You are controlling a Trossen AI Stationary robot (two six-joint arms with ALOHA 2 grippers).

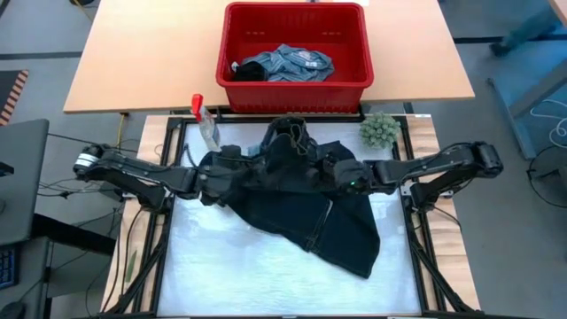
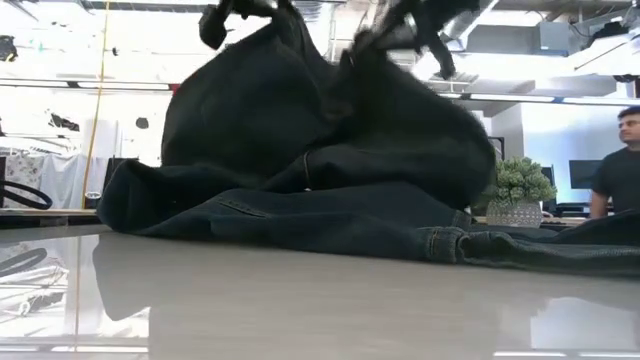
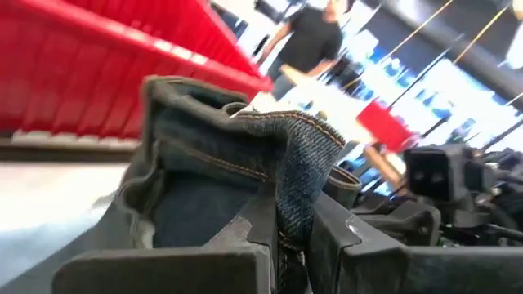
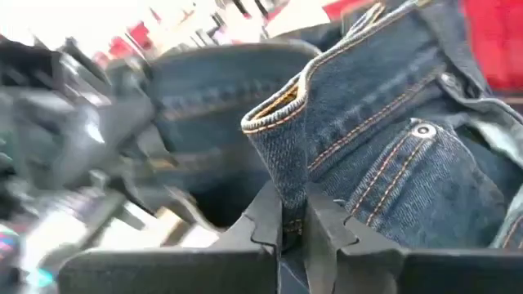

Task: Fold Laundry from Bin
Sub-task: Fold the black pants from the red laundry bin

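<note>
A pair of dark denim jeans (image 1: 306, 208) lies heaped in the middle of the white surface (image 1: 266, 275), heavy indigo cloth with tan stitching, a thick folded waistband and a metal rivet button showing in the right wrist view. The upper part is bunched and lifted into a hump, while one leg trails flat toward the near right corner, its hem lying well inside the surface's edge. The left end effector (image 3: 290, 237) is clamped on a fold of the waistband, its two dark fingers pressed together on the cloth; the right end effector (image 4: 292, 224) pinches another stretch of the same waistband the same way. The two arms come in from opposite sides and meet over the garment, close together, so little room is left between them. The near left part of the surface is bare and glossy. Behind it, on a tan wooden table, stands one red plastic bin (image 1: 294, 49) with ribbed walls and a thick rim, holding a crumpled grey-blue denim garment (image 1: 288, 64) beside something dark. Near the bin's front left corner lies one clear spray bottle (image 1: 205, 122) with a red top, and by the front right corner one small potted green plant (image 1: 379, 129). One person (image 2: 617, 165) in a dark shirt stands in the room beyond.
</note>
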